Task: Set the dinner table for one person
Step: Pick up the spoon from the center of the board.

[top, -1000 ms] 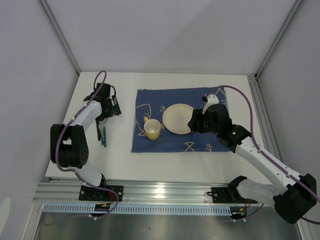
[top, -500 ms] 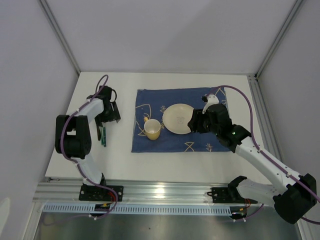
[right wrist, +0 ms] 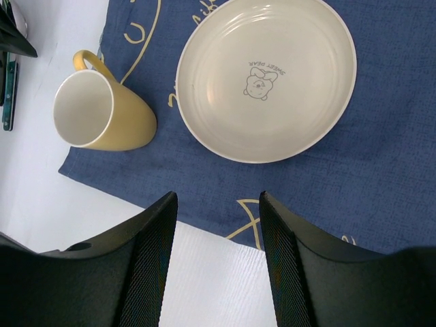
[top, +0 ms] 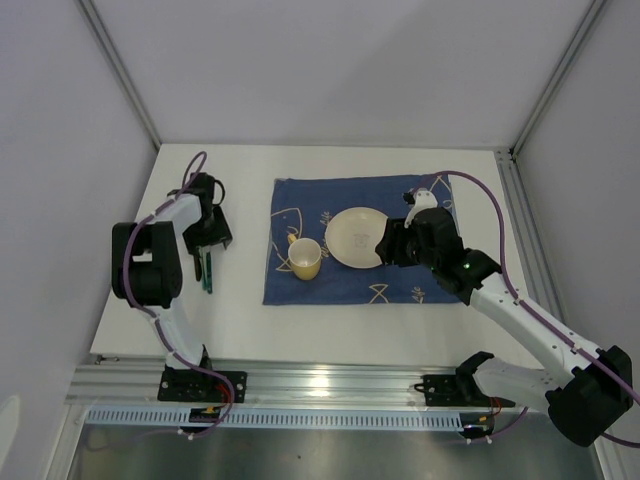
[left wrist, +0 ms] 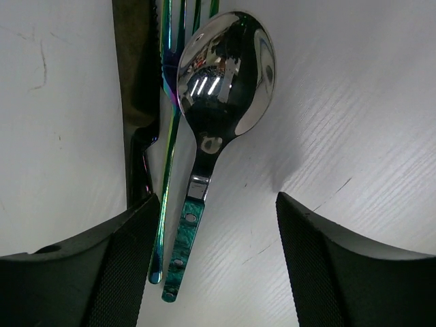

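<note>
Plainly, left gripper (left wrist: pixel 213 203) spread, empty, over spoon (left wrist: pixel 225 75); right gripper (right wrist: pixel 216 199) likewise, near plate (right wrist: pixel 225 102) (bear print, caption readable).

Mirror-polished metal spoon (left wrist: pixel 208 143); glossy ceramic plate (right wrist: pixel 266 78); matt woven cloth (right wrist: pixel 388 170); matt white dinner table (left wrist: pixel 354 102).

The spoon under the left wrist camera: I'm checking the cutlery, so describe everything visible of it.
The spoon has a mirror-polished metal bowl, a narrow neck and a marbled green riveted handle. It lies flat on the white table, close beside a rainbow-tinted fork, in line with the open left gripper, ungripped.
</note>
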You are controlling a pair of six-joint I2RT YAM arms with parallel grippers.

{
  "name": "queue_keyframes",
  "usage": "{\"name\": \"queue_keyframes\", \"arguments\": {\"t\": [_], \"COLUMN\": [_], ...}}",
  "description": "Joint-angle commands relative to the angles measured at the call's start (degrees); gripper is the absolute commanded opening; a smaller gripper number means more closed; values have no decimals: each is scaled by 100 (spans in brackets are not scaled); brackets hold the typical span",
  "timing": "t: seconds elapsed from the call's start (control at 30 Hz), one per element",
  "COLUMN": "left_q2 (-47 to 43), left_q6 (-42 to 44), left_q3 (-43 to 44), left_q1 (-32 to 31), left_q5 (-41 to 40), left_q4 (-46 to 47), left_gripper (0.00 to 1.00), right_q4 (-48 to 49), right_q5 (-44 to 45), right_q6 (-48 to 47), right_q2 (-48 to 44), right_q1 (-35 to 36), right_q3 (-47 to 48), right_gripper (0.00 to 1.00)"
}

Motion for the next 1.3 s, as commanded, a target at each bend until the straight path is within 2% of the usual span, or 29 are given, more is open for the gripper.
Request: {"name": "queue_keyframes", "arguments": {"t": [0.0,0.07,0.17,0.2,0.27,0.3,0.33,0.63,1.03,1.27], "left_q2": [51,60,86,86,95,95,112,156,-239,-494], "left_q6": [-74,-66,-39,-39,-22,-13,-4,22,101,382], "left_q3": [243,252,288,296,314,322,331,410,393,507], "left_q1": [44,52,52,52,52,52,52,70,79,61], "left_q5": [98,124,151,194,230,247,265,327,722,1354], "left_q4": [-110,-119,-171,-154,-171,-180,-189,-286,-171,101], "left_gripper": [72,69,55,47,36,26,21,1,1,1], "right_q4": [128,137,146,155,155,155,155,102,49,84], "right_q5": [93,101,84,84,93,101,110,110,84,13], "right_q6": [73,82,91,99,91,99,100,108,108,64], "right_q2": [-82,-91,-82,-91,-91,-91,-100,-170,-214,-153], "right_q1": [37,37,37,45,37,37,45,37,37,37], "right_q3": [-25,-33,-34,-25,-34,-42,-42,-51,-60,-16], "right_gripper": [55,55,54,54,54,54,54,54,53,52]}}
